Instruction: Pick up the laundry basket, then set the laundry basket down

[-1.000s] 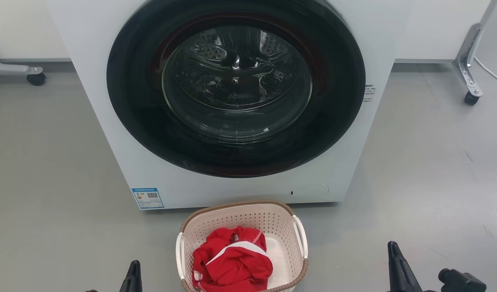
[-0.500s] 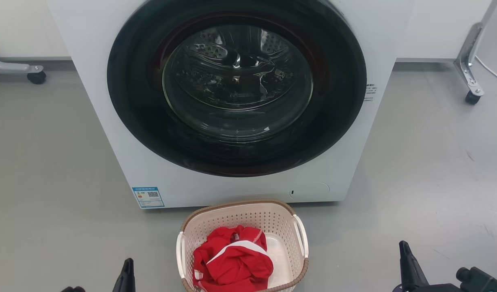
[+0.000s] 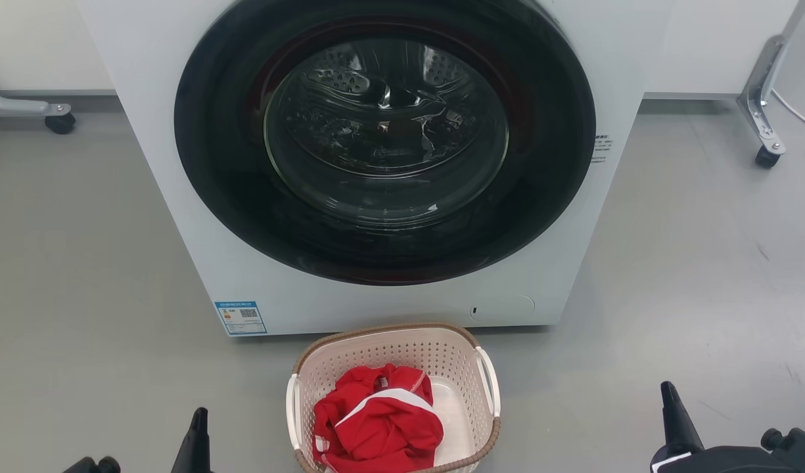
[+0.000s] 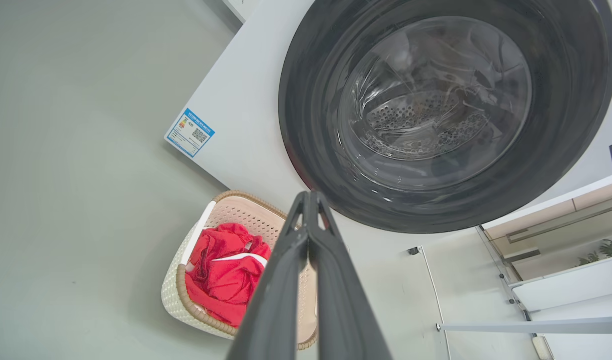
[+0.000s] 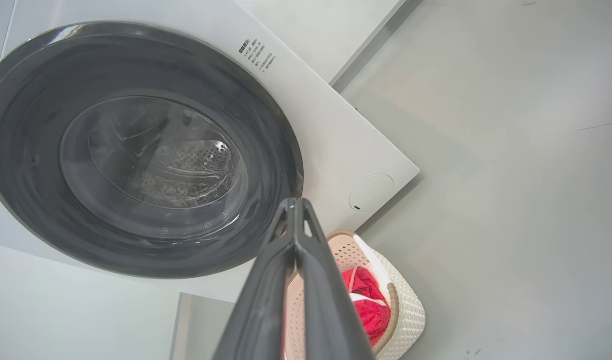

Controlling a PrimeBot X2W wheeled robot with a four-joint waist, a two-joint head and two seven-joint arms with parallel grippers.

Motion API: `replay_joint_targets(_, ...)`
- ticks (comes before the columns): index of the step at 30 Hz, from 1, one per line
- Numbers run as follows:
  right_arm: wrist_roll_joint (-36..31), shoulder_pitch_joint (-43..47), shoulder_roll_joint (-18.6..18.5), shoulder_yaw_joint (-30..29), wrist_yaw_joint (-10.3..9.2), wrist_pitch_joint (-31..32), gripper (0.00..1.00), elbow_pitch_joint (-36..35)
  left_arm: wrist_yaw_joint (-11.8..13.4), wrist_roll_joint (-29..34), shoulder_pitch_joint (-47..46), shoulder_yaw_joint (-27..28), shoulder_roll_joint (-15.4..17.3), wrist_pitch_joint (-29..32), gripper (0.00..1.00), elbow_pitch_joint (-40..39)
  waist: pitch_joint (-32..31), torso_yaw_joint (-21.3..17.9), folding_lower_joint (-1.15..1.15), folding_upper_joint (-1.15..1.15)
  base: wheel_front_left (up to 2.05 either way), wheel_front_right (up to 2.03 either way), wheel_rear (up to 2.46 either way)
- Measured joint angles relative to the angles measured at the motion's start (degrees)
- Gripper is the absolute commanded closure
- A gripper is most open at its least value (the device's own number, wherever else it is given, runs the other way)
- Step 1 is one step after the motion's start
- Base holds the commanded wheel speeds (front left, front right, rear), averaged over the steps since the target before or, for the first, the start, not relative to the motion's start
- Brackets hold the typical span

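So the laundry basket (image 3: 402,351) has one thing in it: a crumpled red garment (image 3: 376,420) with a white stripe, bunched toward the basket's left side. The right part of the pale bottom is bare. The basket sits on the grey floor (image 3: 80,263), right in front of the washer (image 3: 376,305) at about the middle of its bottom edge. Can't tell whether the brown rim actually touches the white panel or just stops short of it.

The left gripper (image 4: 309,200) has its two dark fingers pressed together tip to tip, with nothing between them. Same deal with the right gripper (image 5: 296,202), fingers closed on each other and nothing held. In the head view the basket is between them. The left one is off the basket's left handle with a strip of floor between, and the right one is well apart from the right handle. Neither touches the basket.

The washer's big round door (image 3: 386,125) is closed, and you can see the steel drum through the glass. There's a blue sticker (image 3: 240,318) at the front panel's lower left corner and a round flap (image 3: 504,307) at the lower right. Back toward the wall edge of the floor there's a castor (image 3: 60,123) on the left and a metal leg on a castor (image 3: 763,157) on the right, both well away from the basket. Nothing sits between either gripper and the handles.
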Motion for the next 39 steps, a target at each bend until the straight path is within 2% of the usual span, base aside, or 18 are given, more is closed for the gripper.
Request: replay_joint_targets(39,29.65,-4.14,0.51,-9.38,5.55,7.68,1.00,4.22,-5.58,-27.59,-6.23,7.40,-1.76,7.78,1.00,3.97,0.51,0.32,0.00,0.00,0.00,0.00,0.00)
